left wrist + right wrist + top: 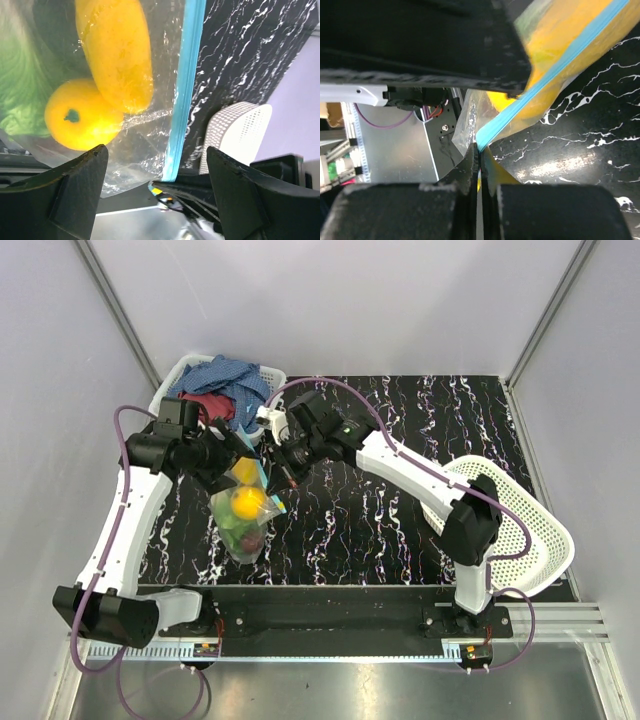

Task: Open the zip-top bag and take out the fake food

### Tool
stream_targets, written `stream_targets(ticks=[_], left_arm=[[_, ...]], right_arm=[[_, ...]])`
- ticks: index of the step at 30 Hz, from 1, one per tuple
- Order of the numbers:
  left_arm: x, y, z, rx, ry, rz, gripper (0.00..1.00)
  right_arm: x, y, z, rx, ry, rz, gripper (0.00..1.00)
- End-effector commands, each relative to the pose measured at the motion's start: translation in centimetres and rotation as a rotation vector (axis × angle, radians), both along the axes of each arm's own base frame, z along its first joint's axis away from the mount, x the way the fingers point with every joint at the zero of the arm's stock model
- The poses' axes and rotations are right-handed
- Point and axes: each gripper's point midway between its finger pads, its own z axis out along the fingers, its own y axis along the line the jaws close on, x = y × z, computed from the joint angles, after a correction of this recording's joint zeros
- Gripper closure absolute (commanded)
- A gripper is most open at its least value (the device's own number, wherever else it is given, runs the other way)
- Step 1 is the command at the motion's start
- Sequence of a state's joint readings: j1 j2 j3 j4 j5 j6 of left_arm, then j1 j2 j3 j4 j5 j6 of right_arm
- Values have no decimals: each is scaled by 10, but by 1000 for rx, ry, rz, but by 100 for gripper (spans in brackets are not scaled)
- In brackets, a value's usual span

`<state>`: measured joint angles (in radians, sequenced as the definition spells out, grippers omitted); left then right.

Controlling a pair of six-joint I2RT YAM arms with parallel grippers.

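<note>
Black marbled surface between pale grey walls carries everything, and the zip-top bag is the landmark.

Nearest to the arm bases lies the bag's closed bottom end, resting on the surface. Inside are dark pieces of the fake food that I cannot name from above. A little farther, towards the bag's mouth, sit two yellow fruits with the green lettuce beside them, all inside the clear plastic.

At the mouth both arms meet. The right gripper is clenched on the corner of the teal zip strip, on the bag's right side. I think it pins this end so that the mouth has a fixed point to be pulled against. The left gripper is released, its fingers spread wide on the bag's left side, with the strip running between them in its own camera. It grasps nothing; probably it is lining up to take the opposite lip. The strip looks flat and not yet parted, so the food is not reachable.

Well to the right of the bag is a white oval basket. Beyond the bag's mouth, at the far left, another white basket holds blue and red cloths.
</note>
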<state>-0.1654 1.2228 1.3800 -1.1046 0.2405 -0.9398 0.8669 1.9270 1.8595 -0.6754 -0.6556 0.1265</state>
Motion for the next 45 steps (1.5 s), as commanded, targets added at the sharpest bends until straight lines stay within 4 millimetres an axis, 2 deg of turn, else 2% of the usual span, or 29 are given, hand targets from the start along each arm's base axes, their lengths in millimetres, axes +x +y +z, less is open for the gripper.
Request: stream_targets(ticks=[1, 6, 7, 9, 10, 12, 13, 14, 16, 17, 19, 20, 21, 27, 30, 32, 33, 34, 35, 36, 37, 38, 39, 40, 41, 42, 43, 44, 45], left_arm=[[12, -14, 11, -104, 17, 33, 18], [14, -14, 4, -97, 53, 40, 20], [13, -15, 1, -97, 63, 33, 22], [13, -15, -5, -80, 83, 26, 23], [14, -17, -4, -76, 79, 17, 23], [15, -18, -4, -51, 74, 5, 23], [15, -21, -2, -40, 63, -7, 23], [14, -21, -3, -29, 64, -11, 23], [12, -24, -5, -23, 72, -21, 24], [10, -24, -9, -20, 84, -27, 28], [8, -24, -12, -16, 83, -33, 44], [7, -23, -14, -9, 81, -43, 61], [8, -24, -12, -13, 62, -50, 68], [10, -21, -9, 11, 15, -77, 92], [9, -20, -11, 10, 20, -82, 100], [6, -21, -9, -1, 18, -83, 100], [5, -19, -10, -7, 23, -76, 100], [4, -19, -10, -17, 27, -75, 100], [2, -18, -5, -28, 16, -61, 100], [2, -15, -4, -35, 13, -45, 100], [1, -14, -2, -42, 9, -38, 100], [0, -12, 3, -51, -5, -24, 100], [-1, -9, 5, -60, -8, -9, 100], [-3, -11, 5, -84, 4, 1, 100], [-6, -11, 8, -96, -3, 6, 100], [-6, -12, 9, -109, -3, 7, 100], [-9, -15, 10, -131, 7, 9, 100], [-11, -16, 8, -140, 16, 11, 100], [-13, -16, 10, -149, 13, 15, 100]], right_arm=[[-15, -2, 40, 37, -144, 82, 100], [-18, -5, 28, -57, -230, 112, 100], [-22, -2, 33, -55, -252, 126, 100], [-20, -5, 21, -123, -284, 139, 100], [-22, -1, 29, -120, -314, 149, 100], [-22, -3, 16, -193, -327, 170, 100], [-20, 0, 25, -185, -355, 168, 100], [-21, 0, 16, -225, -357, 181, 100], [-19, 3, 22, -213, -377, 177, 100], [-20, 5, 21, -215, -383, 176, 100], [-20, 6, 19, -230, -389, 174, 100], [-20, 5, 19, -238, -399, 170, 100], [-22, 6, 19, -241, -401, 173, 100], [-22, 7, 22, -249, -413, 147, 100], [-20, 6, 27, -246, -414, 111, 95], [-16, 2, 32, -251, -420, 68, 82], [-15, 0, 27, -269, -416, 52, 74], [-12, -3, 35, -258, -424, 5, 68], [-13, -5, 36, -255, -419, -10, 57], [-16, -9, 25, -277, -393, -19, 49], [-19, -9, 42, -217, -383, -58, 39], [-22, -10, 44, -196, -367, -74, 26], [-30, -16, 24, -221, -322, -80, 20], [-32, -13, 50, -109, -322, -130, 15], [-34, -15, 52, -76, -315, -149, 1], [-41, -24, 20, -113, -277, -153, 0], [-42, -22, 49, 12, -296, -191, 0], [-45, -25, 49, 42, -290, -206, 0], [-52, -31, 26, 31, -260, -205, 0]])
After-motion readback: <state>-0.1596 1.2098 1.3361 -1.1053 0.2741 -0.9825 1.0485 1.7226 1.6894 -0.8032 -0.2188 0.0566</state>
